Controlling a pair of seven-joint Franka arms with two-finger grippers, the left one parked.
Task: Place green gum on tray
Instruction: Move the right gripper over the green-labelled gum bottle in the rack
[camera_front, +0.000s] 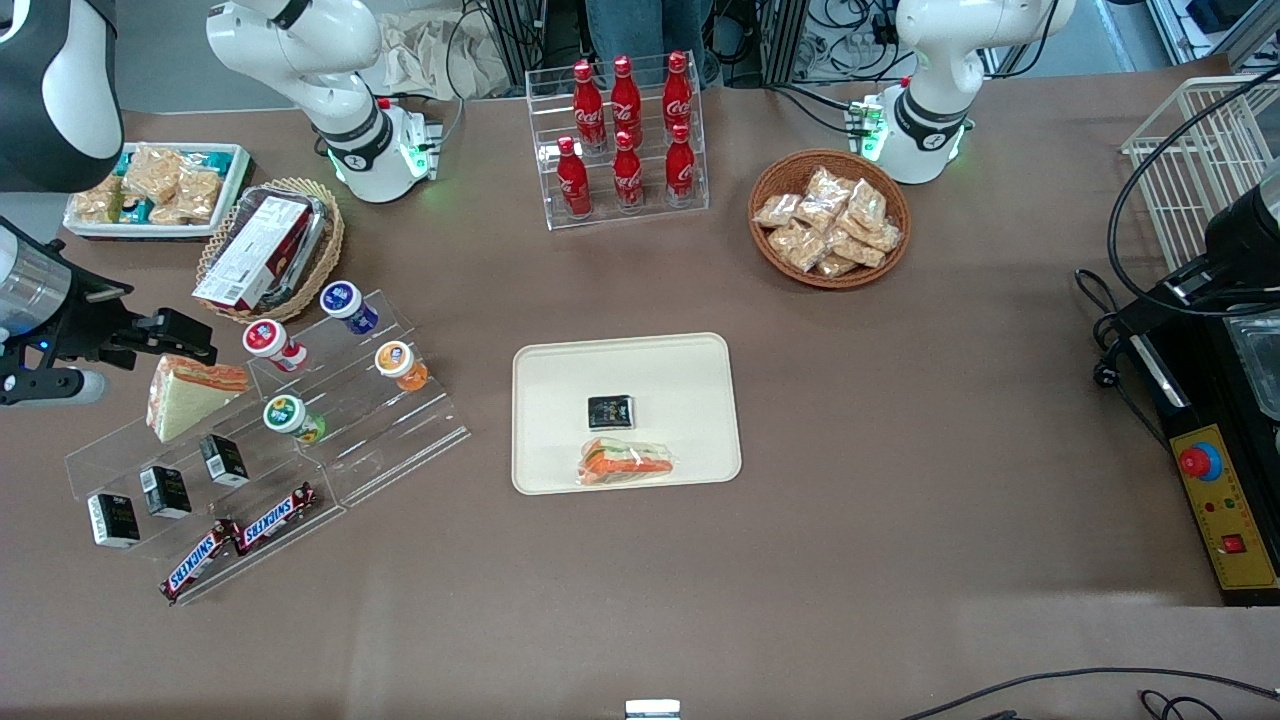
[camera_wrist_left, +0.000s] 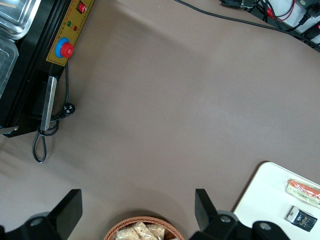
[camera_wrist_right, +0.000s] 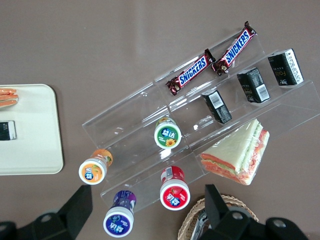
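I see the green gum (camera_front: 291, 417) at lower left of the front view: white lid, green logo, green-yellow body, on the clear stepped rack (camera_front: 380, 440). The tray (camera_front: 560, 370) sits mid-frame. My gripper (camera_wrist_right: 145, 207) hangs above, fingers apparently wide, holding nothing.

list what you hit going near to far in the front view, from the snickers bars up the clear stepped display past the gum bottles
Snickers bars → green gum → orange gum bottle → red gum bottle → blue gum bottle. The gripper hangs beside the red gum bottle, open, over the display's sandwich end.
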